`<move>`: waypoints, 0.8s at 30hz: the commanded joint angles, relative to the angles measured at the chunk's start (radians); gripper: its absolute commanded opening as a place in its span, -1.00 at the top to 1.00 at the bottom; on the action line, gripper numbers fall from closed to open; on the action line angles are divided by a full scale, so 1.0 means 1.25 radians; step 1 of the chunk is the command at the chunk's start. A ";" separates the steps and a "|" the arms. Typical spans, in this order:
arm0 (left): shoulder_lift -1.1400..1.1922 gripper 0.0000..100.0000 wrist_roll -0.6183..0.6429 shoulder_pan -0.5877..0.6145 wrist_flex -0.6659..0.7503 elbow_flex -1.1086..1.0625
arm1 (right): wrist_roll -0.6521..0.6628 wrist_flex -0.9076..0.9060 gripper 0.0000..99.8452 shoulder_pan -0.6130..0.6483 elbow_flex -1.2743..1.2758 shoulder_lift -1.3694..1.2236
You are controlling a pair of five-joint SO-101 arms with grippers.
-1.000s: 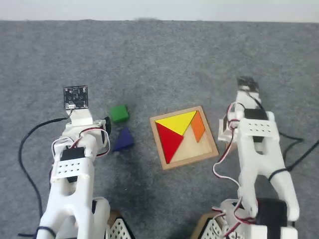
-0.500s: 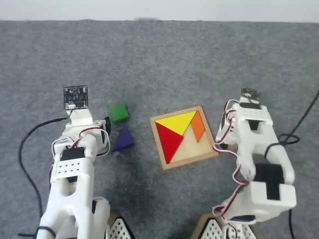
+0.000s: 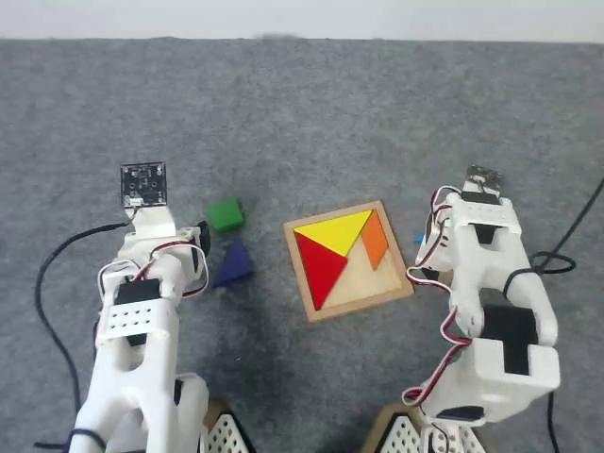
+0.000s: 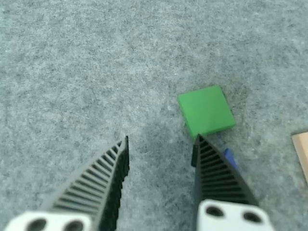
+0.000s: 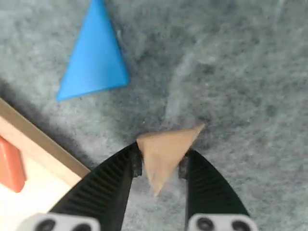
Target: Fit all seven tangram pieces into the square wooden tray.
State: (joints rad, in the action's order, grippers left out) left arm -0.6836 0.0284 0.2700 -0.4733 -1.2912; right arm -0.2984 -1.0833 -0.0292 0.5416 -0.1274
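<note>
Wooden tray [image 3: 366, 283] holds yellow triangle [image 3: 335, 233], red triangle [image 3: 319, 267], orange piece [image 3: 376, 243].

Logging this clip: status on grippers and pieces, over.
Left gripper open, by green square. Right gripper closing on tan triangle, beside tray. Tray partly filled. Light blue triangle nearby.

Grey fuzzy mat [image 3: 311, 113] throughout; pale strip [image 3: 377, 19] — far edge.

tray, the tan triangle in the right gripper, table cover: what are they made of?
Tray: looks like unpainted light wood, with a matte pale floor and a raised rim. Tan triangle, between the right gripper's fingers: probably bare wood too, flat matte tan with no paint visible. Table cover: grey felt or short-pile carpet, going by the fuzzy mottled texture.
</note>
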 commanded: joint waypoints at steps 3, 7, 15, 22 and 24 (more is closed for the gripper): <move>-0.021 0.59 -0.007 0.000 0.022 0.007 | 0.079 0.012 0.88 0.021 -0.068 0.067; -0.021 0.59 -0.007 0.000 0.022 0.007 | 0.133 0.008 0.88 0.058 -0.064 0.171; -0.021 0.59 -0.007 0.000 0.022 0.007 | 0.149 0.007 0.88 0.177 -0.065 0.280; -0.021 0.59 -0.007 0.000 0.022 0.007 | 0.157 0.009 0.85 0.120 -0.063 0.279; -0.021 0.59 -0.007 0.000 0.022 0.006 | 0.218 0.006 0.75 0.093 -0.060 0.274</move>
State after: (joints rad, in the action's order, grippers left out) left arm -0.6836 0.0284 0.2700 -0.4733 -1.2912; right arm -0.1235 -1.0802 0.1565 0.5201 0.1642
